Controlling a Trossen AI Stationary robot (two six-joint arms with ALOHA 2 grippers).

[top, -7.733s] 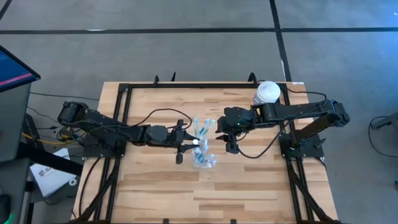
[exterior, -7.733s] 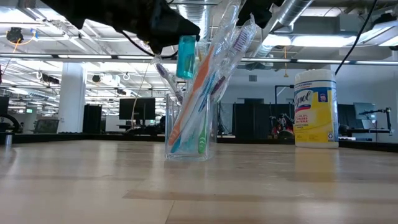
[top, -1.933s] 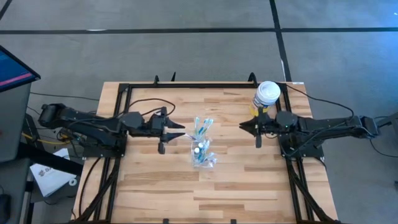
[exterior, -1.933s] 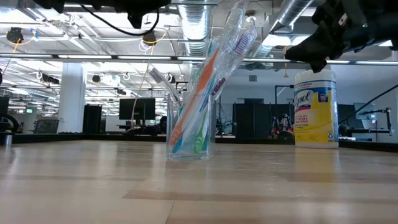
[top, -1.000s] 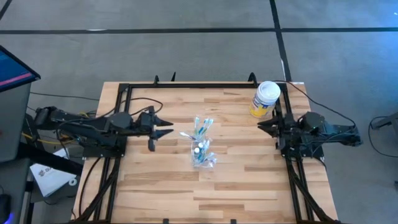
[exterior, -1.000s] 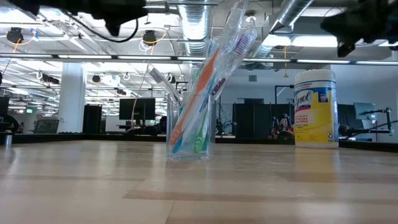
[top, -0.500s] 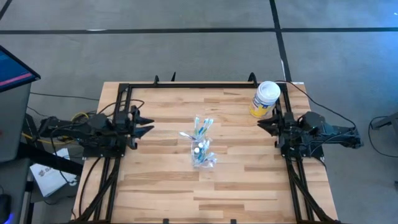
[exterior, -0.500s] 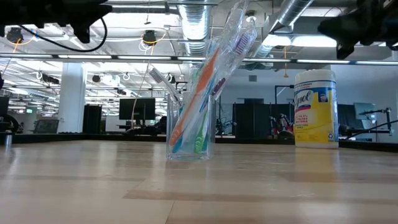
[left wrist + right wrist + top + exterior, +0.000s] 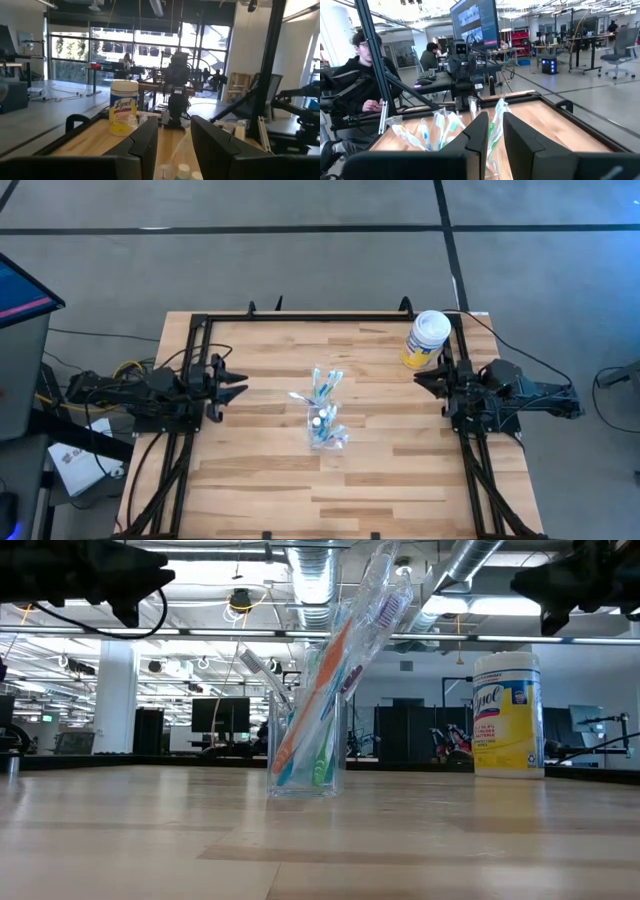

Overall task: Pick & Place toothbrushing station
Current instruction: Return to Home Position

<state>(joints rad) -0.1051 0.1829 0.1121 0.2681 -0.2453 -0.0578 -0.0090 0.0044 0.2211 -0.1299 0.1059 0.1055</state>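
1. The pale wooden slatted tabletop [image 9: 260, 480], edged by a black metal frame, carries the whole station close to its centre. I judge that this puts it in reach of both arms.
2. The left gripper [image 9: 240, 387] is raised high at the tabletop's 9 o'clock edge, well apart from the station. In its wrist view its fingers [image 9: 145, 145] stand moderately apart with nothing between them.
3. The right gripper [image 9: 420, 380] is tucked at the 3 o'clock edge. Its fingers [image 9: 479, 135] show only a narrow gap and hold nothing. Both arms look parked, which fits a job that is done or nearly so.
4. The yellow cylindrical wipes canister with a white lid [image 9: 427, 340] stands upright toward 1 o'clock, just beside the right gripper. It is apart from the station and seems to have no part in it.
5. The small clear plastic tumbler [image 9: 305, 775] stands upright and serves as the holder.
6. The bundle of thin toothbrushes with orange, blue, green and white handles [image 9: 318, 700] stands inside the tumbler. Their ends are at the bottom and their heads lean out over the rim toward 12 o'clock, because the tumbler is much shorter than they are.
7. The tiny blue tube with a white cap [image 9: 317, 421] sits inside the tumbler, cap up among the handles.
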